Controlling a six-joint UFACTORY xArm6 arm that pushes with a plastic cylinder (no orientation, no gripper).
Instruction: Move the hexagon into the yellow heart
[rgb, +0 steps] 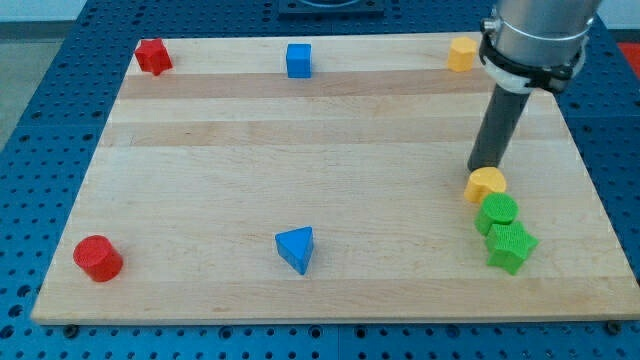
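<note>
The yellow hexagon (461, 53) sits at the view's top right, near the board's top edge. The yellow heart (486, 185) lies lower on the right side, well below the hexagon. My tip (486, 167) stands right at the heart's upper edge, touching or nearly touching it. The dark rod rises from there to the grey arm at the view's top right. The hexagon is just left of the arm's grey body, far from my tip.
A green cylinder (497, 211) touches the heart's lower side, and a green star (511, 246) sits just below it. A red star (153, 56) is top left, a blue cube (298, 60) top centre, a red cylinder (98, 258) bottom left, and a blue triangle (296, 249) bottom centre.
</note>
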